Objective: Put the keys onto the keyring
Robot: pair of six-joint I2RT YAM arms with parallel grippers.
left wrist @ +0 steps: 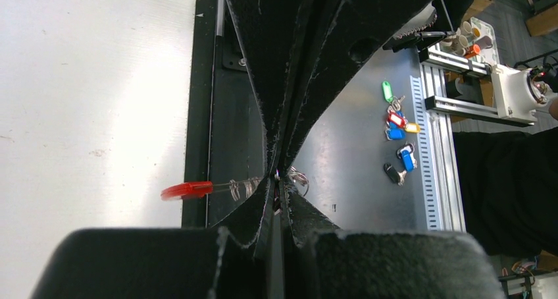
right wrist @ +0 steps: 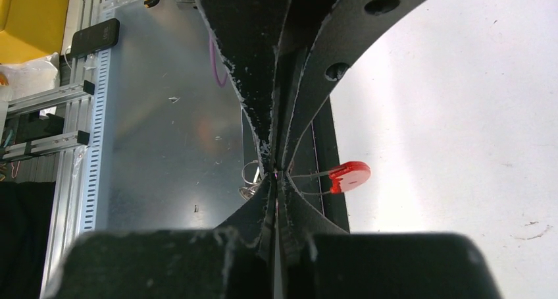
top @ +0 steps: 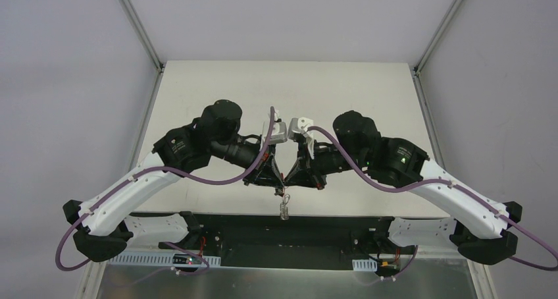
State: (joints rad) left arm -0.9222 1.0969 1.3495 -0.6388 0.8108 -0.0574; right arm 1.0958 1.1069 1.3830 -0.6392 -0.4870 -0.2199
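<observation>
I see the pale table (top: 197, 101) with the left arm (top: 131, 187) and right arm (top: 434, 184) bent inward, meeting over its near edge. The left gripper (left wrist: 277, 188) and right gripper (right wrist: 276, 180) each have their fingers pressed together, tip against tip. The keyring (left wrist: 197, 190) is caught where they meet, its red crescent sticking out toward the table. I cannot tell which gripper actually has the wire. The keys (top: 284, 211) dangle just below the tips, too small to tell apart.
</observation>
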